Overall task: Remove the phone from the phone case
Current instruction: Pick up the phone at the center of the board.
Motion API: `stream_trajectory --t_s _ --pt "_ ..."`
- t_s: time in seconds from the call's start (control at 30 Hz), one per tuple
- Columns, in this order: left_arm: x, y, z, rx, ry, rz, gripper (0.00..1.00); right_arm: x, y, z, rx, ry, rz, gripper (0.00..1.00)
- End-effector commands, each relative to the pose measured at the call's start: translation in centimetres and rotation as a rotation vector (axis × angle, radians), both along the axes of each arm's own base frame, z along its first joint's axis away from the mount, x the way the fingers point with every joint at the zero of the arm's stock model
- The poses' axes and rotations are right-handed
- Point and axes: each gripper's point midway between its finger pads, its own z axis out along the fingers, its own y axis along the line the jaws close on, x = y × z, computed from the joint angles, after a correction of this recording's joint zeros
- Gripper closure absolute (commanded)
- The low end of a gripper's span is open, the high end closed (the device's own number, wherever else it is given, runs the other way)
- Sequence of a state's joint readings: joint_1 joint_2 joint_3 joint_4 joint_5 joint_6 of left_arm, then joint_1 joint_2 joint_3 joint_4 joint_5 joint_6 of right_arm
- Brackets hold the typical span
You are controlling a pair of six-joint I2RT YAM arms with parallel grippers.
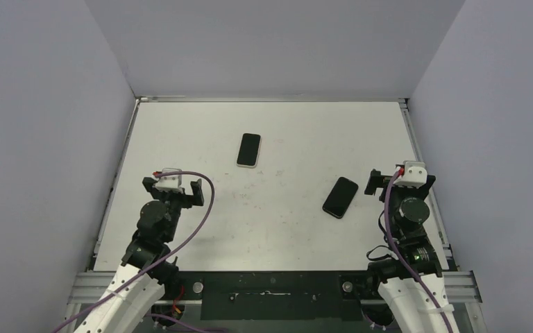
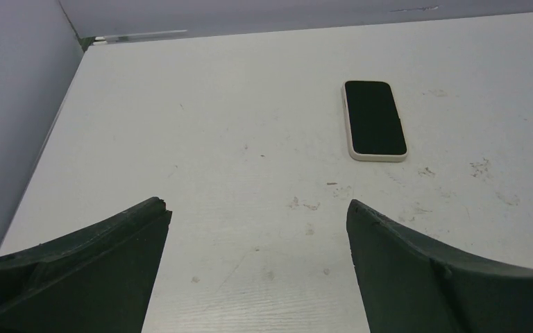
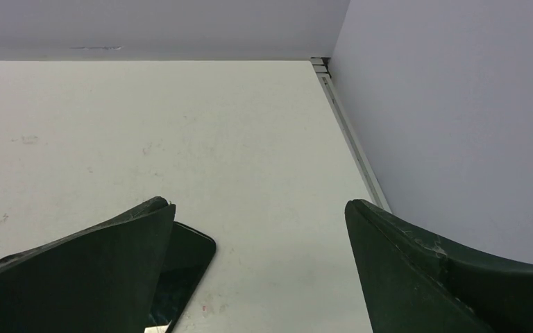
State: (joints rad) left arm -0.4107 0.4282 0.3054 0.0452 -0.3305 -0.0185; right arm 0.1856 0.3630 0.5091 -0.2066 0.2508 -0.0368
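Observation:
A phone in a white case (image 1: 248, 150) lies screen up on the table at centre back; it also shows in the left wrist view (image 2: 375, 119), ahead and to the right of my fingers. A second black phone (image 1: 340, 197) lies tilted at the right; in the right wrist view its corner (image 3: 189, 260) shows partly hidden behind my left finger. My left gripper (image 1: 174, 191) is open and empty near the left side, apart from both phones. My right gripper (image 1: 395, 182) is open and empty just right of the black phone.
The white table (image 1: 271, 229) has metal rails along its left and right edges. Grey walls enclose the back and both sides; the right wall (image 3: 458, 111) is close to my right gripper.

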Motion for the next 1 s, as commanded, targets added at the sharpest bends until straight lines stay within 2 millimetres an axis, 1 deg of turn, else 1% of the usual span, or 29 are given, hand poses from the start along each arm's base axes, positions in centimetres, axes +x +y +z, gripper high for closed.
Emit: stream_trajectory --t_s 0.0,0.07,0.2,0.27,0.33,0.37,0.43,0.5,0.57,0.67,0.73,0.8,0.83,0.97 --pt "0.2 -0.3 2.3 -0.053 -0.074 -0.007 0.03 0.2 0.0 1.3 0.018 -0.015 -0.009 0.0" --pt "0.3 -0.1 2.5 -0.071 -0.07 0.011 0.03 0.3 0.2 1.1 0.025 0.002 -0.004 0.0" --pt "1.1 -0.9 2.8 -0.106 -0.001 0.01 0.03 0.5 0.6 1.1 0.06 0.023 0.007 0.0" --pt "1.7 -1.9 3.2 -0.129 0.044 -0.014 0.03 0.7 0.9 1.2 0.077 0.036 0.016 0.0" --pt "2.2 -3.0 3.1 -0.156 0.108 -0.045 0.03 0.8 1.1 1.5 0.107 0.053 0.013 0.0" --pt "2.6 -3.8 3.6 -0.168 0.127 -0.068 0.03 1.0 1.2 1.3 0.127 0.076 0.009 0.0" --pt "3.3 -5.1 3.5 -0.205 0.174 -0.1 0.03 1.1 1.5 1.1 0.158 0.117 0.008 0.0" --pt "4.1 -6.3 3.1 -0.253 0.233 -0.116 0.03 1.2 1.9 0.3 0.176 0.181 0.014 0.0" --pt "4.8 -7.7 2.2 -0.273 0.307 -0.146 0.03 1.3 2.2 -0.2 0.219 0.227 0.001 0.0" --pt "5.8 -9.7 0.8 -0.296 0.404 -0.192 0.03 1.8 2.6 -0.2 0.262 0.255 -0.008 0.0" --pt "6.6 -10.8 0.0 -0.312 0.459 -0.21 0.03 2.3 2.9 0.1 0.296 0.259 -0.014 0.0" --pt "7.6 -12.3 -1.4 -0.319 0.534 -0.237 0.03 2.4 3.3 0.7 0.323 0.257 -0.007 0.0" --pt "8.2 -12.8 -1.8 -0.317 0.558 -0.243 0.03 2.5 3.6 0.8 0.33 0.253 0.008 0.0" --pt "11.1 -14.7 -3.3 -0.291 0.648 -0.248 0.03 3.0 4.9 0.5 0.366 0.177 0.082 0.0"
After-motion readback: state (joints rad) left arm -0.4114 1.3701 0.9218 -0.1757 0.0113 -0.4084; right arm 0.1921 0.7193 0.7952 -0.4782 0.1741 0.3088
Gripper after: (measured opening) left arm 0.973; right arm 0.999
